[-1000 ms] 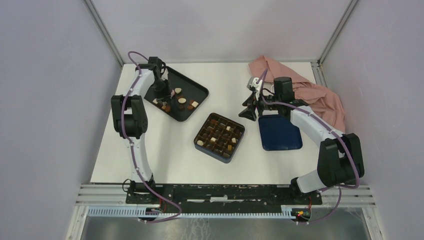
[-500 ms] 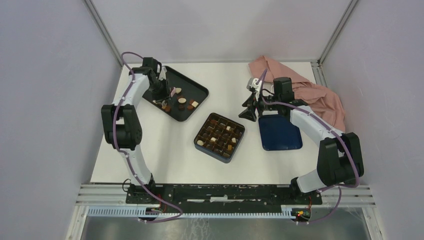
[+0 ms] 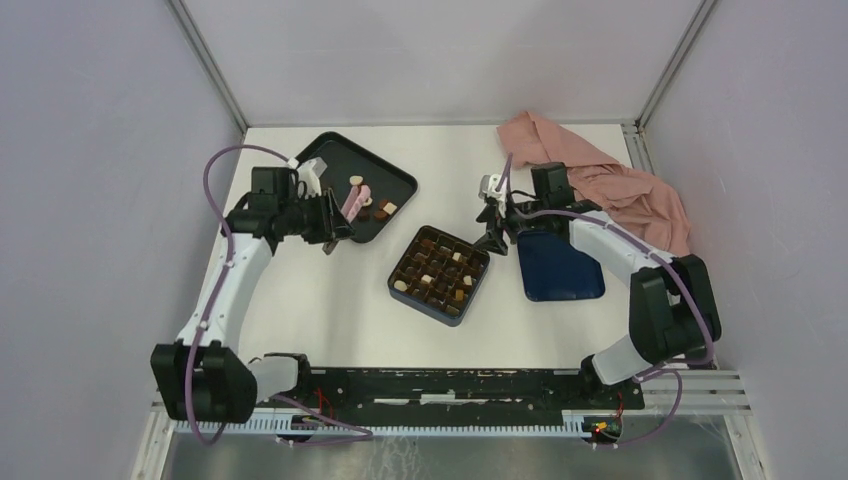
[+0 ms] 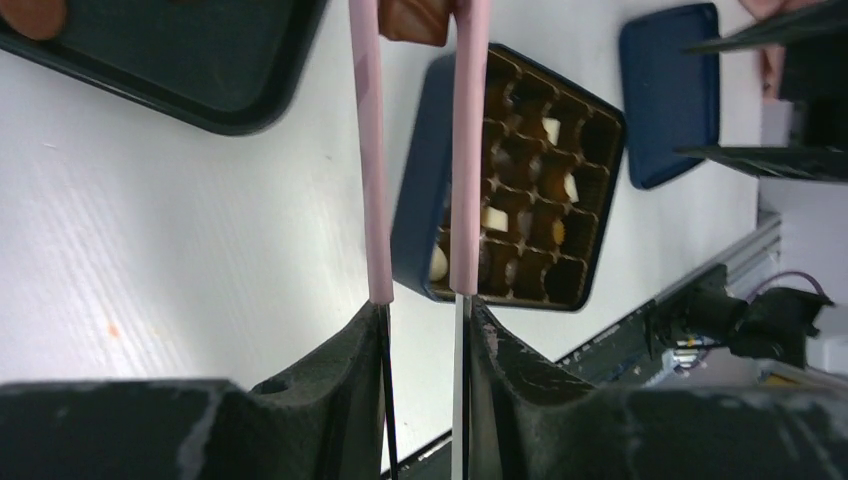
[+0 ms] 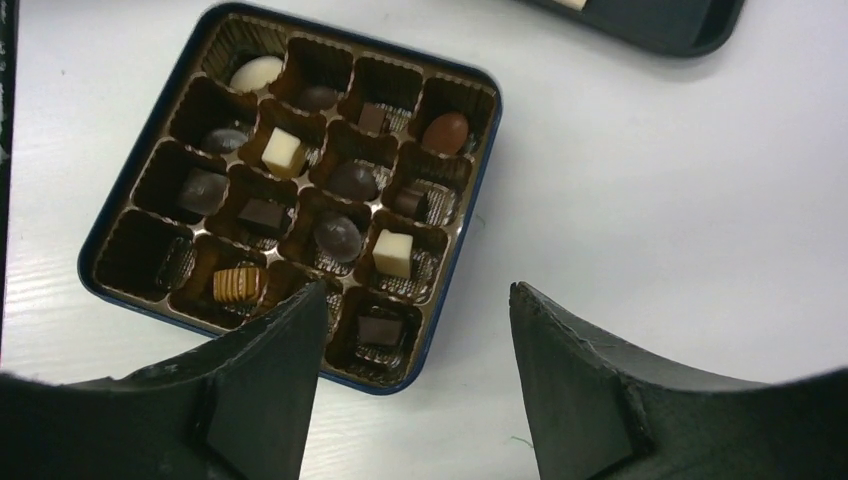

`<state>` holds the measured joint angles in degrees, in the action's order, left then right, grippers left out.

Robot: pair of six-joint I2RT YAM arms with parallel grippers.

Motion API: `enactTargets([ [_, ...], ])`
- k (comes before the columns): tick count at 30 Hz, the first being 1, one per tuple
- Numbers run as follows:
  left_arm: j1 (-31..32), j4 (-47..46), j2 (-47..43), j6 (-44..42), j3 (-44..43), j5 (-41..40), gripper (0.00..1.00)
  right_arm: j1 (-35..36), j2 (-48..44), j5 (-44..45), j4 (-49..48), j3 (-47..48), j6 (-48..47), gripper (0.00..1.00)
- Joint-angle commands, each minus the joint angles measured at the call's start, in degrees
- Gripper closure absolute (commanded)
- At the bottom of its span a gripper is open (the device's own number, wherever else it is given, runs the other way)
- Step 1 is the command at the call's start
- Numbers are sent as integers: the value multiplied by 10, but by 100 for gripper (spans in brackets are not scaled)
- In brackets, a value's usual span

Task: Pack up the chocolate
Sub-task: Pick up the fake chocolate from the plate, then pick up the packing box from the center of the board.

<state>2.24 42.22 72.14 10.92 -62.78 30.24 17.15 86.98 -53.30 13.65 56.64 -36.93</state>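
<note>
Transfer step, as judged: the left tool [image 4: 425, 315] was clenched on pink tongs [image 4: 372, 150], by which a brown chocolate [image 4: 412, 20] was pinched beside the black tray [image 3: 400, 182]. The box [image 4: 415, 200] lay at four o'clock. The right tool [image 5: 415, 300] was released, empty. A vacant compartment [image 5: 130, 255] would next have to be reached.

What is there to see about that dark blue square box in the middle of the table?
The box is dark blue, square and lidless, with a brown ribbed liner making sixteen cells. Most hold a chocolate, dark, brown or cream; at least one corner cell looks empty. It lies flat on the white table, turned diagonally, nothing else touching it.
</note>
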Motion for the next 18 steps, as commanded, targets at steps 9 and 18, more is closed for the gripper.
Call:
enactTargets([
  [9,33,-85,-176,85,106,124,98,94,113,198,51,93,29,34],
  [18,38,-86,-200,93,127,146,98,119,150,277,51,108,35,48],
])
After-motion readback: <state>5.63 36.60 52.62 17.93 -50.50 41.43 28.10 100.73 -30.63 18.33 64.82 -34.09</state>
